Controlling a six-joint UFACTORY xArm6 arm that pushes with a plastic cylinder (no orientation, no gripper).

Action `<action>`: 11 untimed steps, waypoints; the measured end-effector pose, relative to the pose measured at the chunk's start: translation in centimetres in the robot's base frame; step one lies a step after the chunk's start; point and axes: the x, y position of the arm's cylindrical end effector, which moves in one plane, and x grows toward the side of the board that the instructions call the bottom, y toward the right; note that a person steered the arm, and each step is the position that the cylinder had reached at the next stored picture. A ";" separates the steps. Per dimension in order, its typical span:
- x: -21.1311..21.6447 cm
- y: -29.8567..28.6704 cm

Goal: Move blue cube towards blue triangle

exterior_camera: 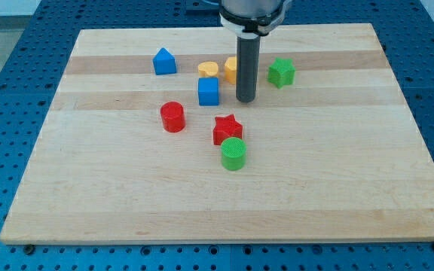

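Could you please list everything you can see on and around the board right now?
blue triangle: one, blue, upper left part of the board
blue cube: one, blue, near the centre, just left of my tip
yellow heart: one, yellow, directly above the blue cube
yellow block: one, yellow, partly hidden behind the rod, shape unclear
green star: one, green, right of the rod
red cylinder: one, red, below-left of the blue cube
red star: one, red, touching the green cylinder
green cylinder: one, green, lowest block
wooden board: one, pale wood, on a blue perforated table
my tip: one, dark rod end, right of the blue cube, apart from it
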 end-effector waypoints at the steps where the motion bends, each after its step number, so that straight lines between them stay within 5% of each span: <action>1: -0.3 -4.7; 3: -0.3 -16.1; 6: 1.9 -21.9; 11: -1.4 -18.5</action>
